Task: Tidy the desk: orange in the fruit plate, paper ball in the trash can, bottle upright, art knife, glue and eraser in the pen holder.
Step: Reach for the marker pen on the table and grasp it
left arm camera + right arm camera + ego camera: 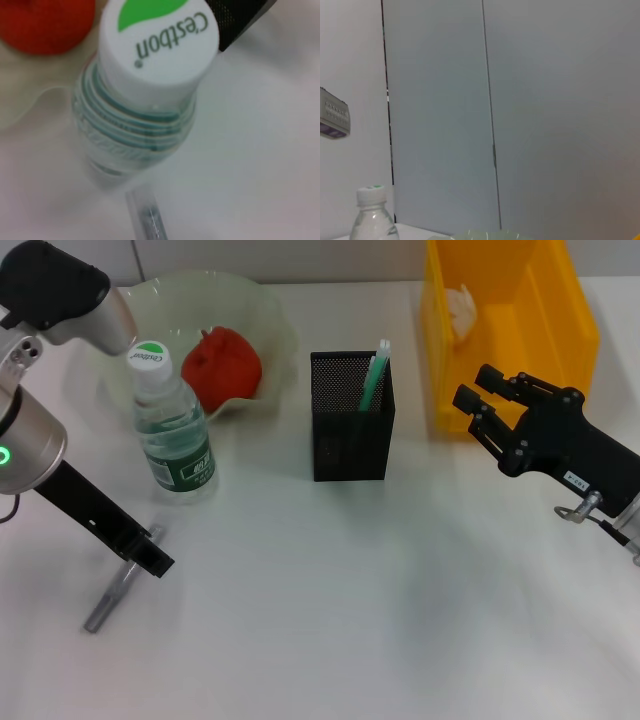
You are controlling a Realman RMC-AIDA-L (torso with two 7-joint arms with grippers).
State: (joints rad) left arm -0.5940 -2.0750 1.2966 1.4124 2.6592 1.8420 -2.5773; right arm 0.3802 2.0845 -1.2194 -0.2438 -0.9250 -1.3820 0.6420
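- Head view: a clear plastic water bottle with a white-and-green cap (172, 425) stands upright on the white tabletop (350, 620), at about 9 o'clock from the black mesh pen holder (352, 416).
- The red-orange round fruit (221, 365) lies in the pale translucent wavy-edged fruit plate (262, 310), at 12 to 1 o'clock from the bottle and close behind it.
- A green-and-white stick-shaped item (375, 375) stands tilted inside the pen holder, its top above the rim.
- A crumpled white paper ball (462, 310) lies inside the yellow plastic bin (560, 325), at 2 o'clock from the pen holder.
- A slim grey art knife (122, 585) lies flat on the tabletop at 6 to 7 o'clock from the bottle.
- The left tool (148, 550) is low over the tabletop, its black tip right over the knife's upper end; I cannot tell whether its fingers are apart or together.
- The right tool (478, 398) hangs at 3 o'clock from the pen holder, just in front of the bin, its two black fingers apart and holding nothing.
- Left wrist view: the bottle's cap (157, 42) fills the frame from above, reading "C'estbon"; the fruit (45, 22), a corner of the pen holder (235, 20) and part of the knife (147, 217) show around it.
- Right wrist view: the bottle's top (372, 215) and the plate's rim (485, 235) show low against a grey wall.
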